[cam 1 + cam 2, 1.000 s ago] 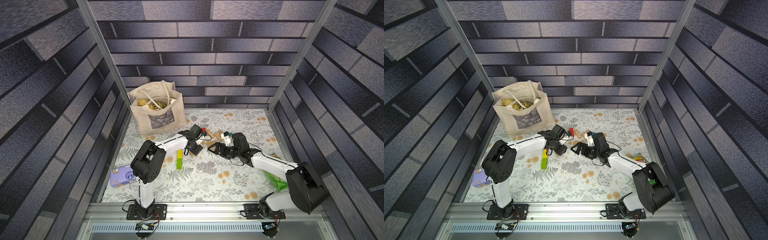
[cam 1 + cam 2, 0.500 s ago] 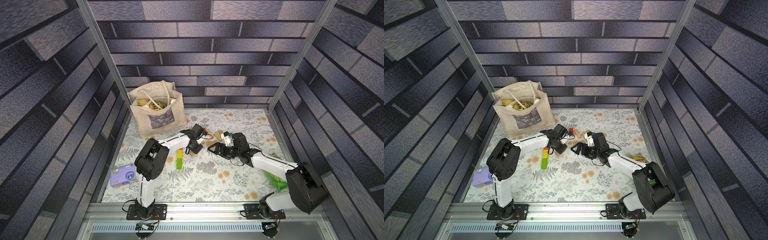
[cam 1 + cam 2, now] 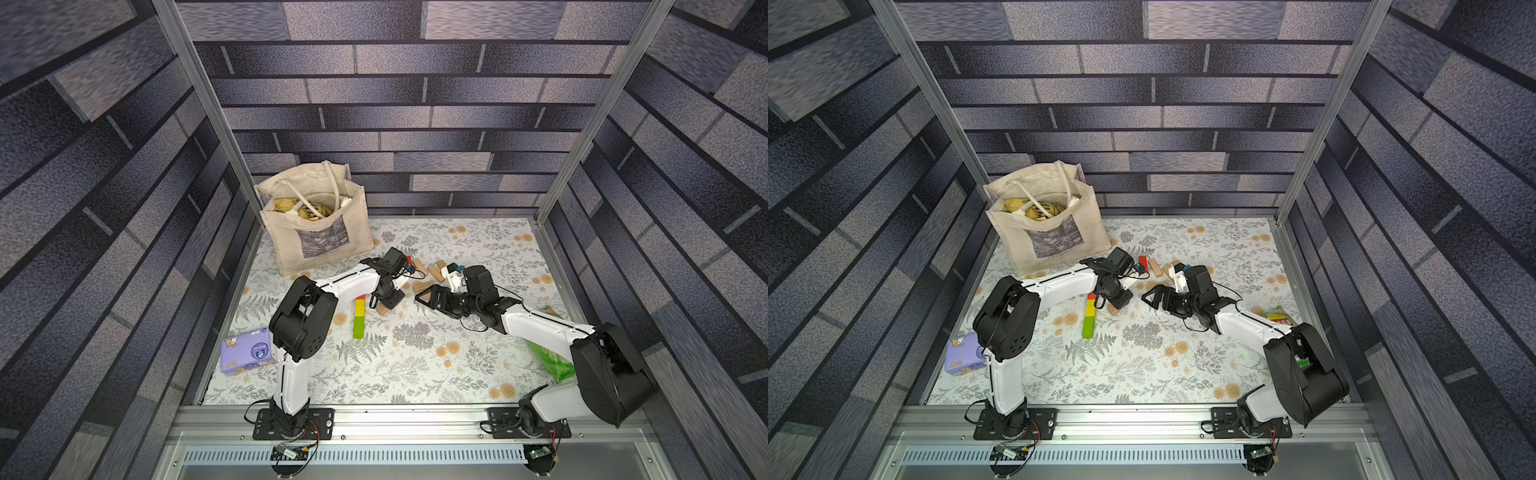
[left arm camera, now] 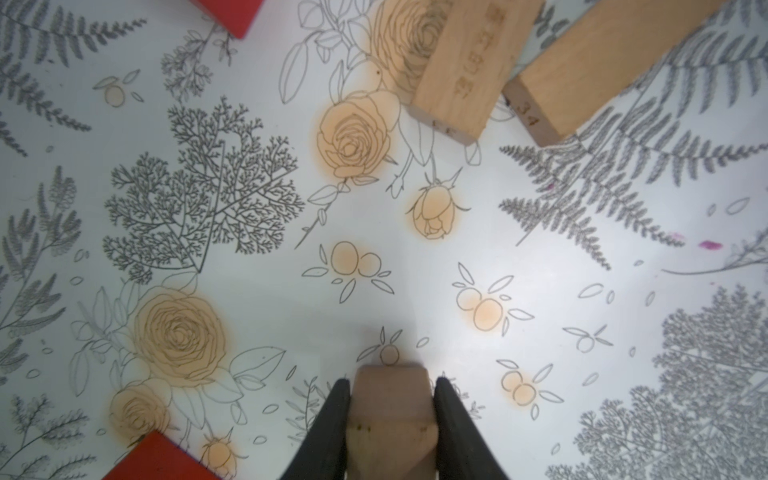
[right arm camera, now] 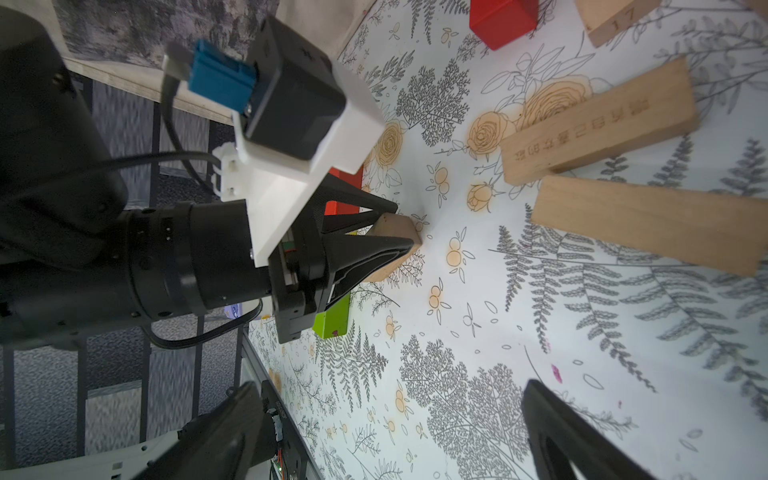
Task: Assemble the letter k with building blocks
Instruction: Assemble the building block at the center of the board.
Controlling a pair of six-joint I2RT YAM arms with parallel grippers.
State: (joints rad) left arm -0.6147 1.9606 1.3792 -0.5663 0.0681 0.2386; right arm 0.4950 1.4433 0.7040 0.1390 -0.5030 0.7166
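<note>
My left gripper is shut on a plain wooden building block, its end low over the floral mat; the right wrist view shows the same block between the black fingers. Right beside it lies a line of red, yellow and green blocks, seen in both top views, the green block nearest the front. My right gripper stands open and empty a little to the right, its fingers wide apart. Loose plain blocks and a red block lie behind.
A canvas tote bag stands at the back left. A purple packet lies at the left edge by the left arm's base. A green crisp packet lies at the right, partly under the right arm.
My left gripper's jaws have closed onto the plain block next to the coloured line. The right arm has not moved.
</note>
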